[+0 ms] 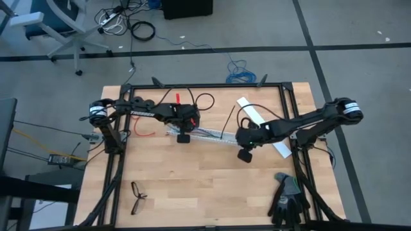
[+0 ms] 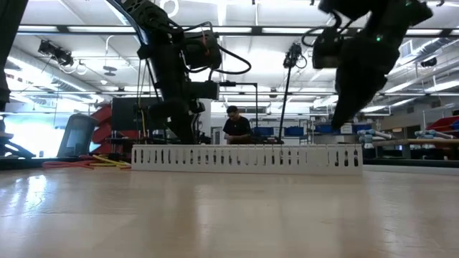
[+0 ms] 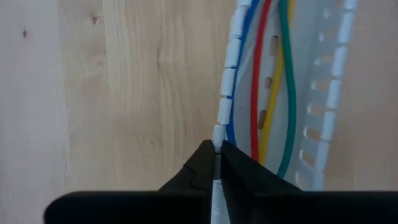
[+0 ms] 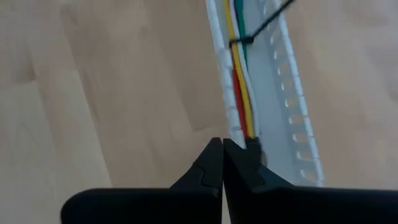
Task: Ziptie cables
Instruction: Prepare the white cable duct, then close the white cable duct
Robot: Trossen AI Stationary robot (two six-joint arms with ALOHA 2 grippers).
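Observation:
The cables (image 3: 258,93), blue, red, yellow and green wires, lie along the channel of the white slotted strip (image 1: 209,136) in the table's middle. A black ziptie (image 4: 240,41) is looped around them, and its tail (image 1: 228,120) sticks out toward the far edge. My left gripper (image 3: 217,155) is shut on the strip's left end (image 1: 183,133). My right gripper (image 4: 222,146) is shut just above the strip's right end (image 1: 246,146). I cannot tell whether it touches the strip. Loose red and yellow wires (image 2: 93,163) lie at the far left. My left gripper pinches one slotted side wall of the strip (image 3: 219,134) between its two fingers, at the strip's left end. The fingers come from above, pointing down, and lie across the wall. The strip rests on the table with the wires in it.
A second white strip (image 1: 263,125) lies slantwise at the right. A red wire (image 1: 142,131) lies near the left arm. Black eyeglasses (image 1: 137,196) lie at the near left and black gloves (image 1: 287,197) at the near right. A person (image 2: 235,127) sits beyond the table.

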